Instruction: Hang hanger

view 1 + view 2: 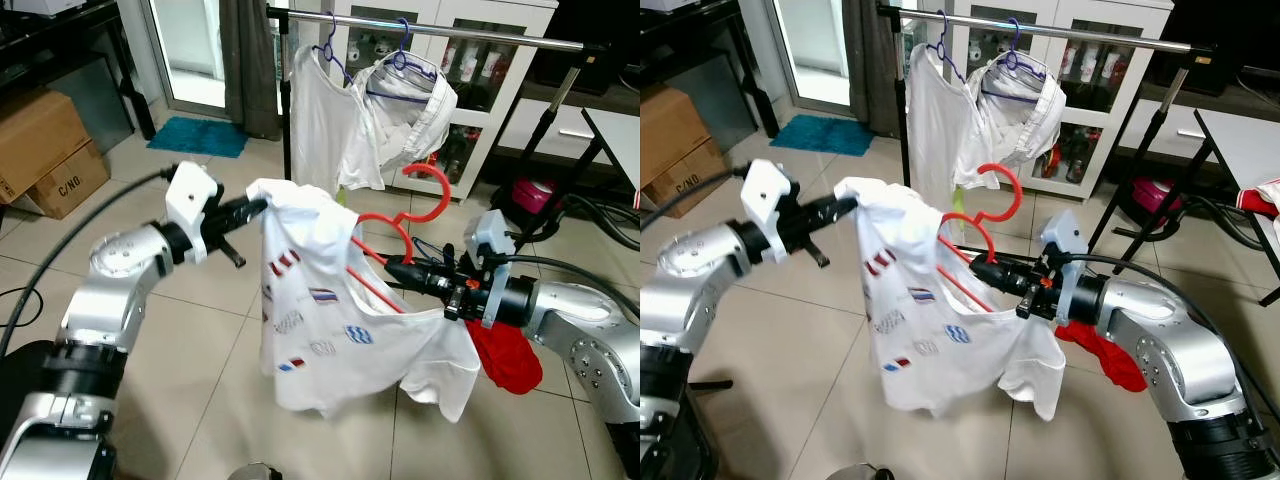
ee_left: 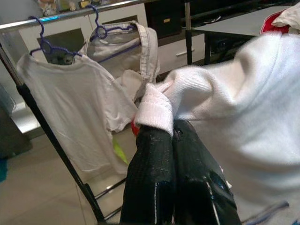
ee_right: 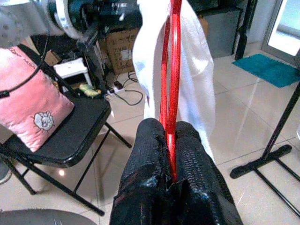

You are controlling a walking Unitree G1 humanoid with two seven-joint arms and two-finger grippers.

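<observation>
right gripper (image 1: 980,268): its two black fingers are pinched tight on the red hanger (image 1: 980,215), just below the hook, by the shirt's top opening.
left gripper (image 1: 258,207): closed on a bunched edge of the white shirt (image 1: 330,310), up at the shoulder.
hanger: it sits between the two grippers, part way inside the shirt. Its long bar slants from the right gripper up toward 11 o'clock. Its hook curls up above the shirt, toward 12 o'clock.
shirt: it hangs loose below both grippers, with small flag prints on it.
rail (image 1: 480,33): it lies farther off at 12 o'clock, higher than the hook, running side to side.
nearer arm: the right one, I think, since it holds the hanger itself.
room on rail: two shirts on blue hangers (image 1: 400,70) fill the left part. The right part looks bare, so that is the likely spot.
watch out: the rail's leg (image 1: 545,125) and a red cloth (image 1: 508,355) on the floor are near the right arm.
far back: a white cabinet (image 1: 480,90) stands behind the rail.
</observation>
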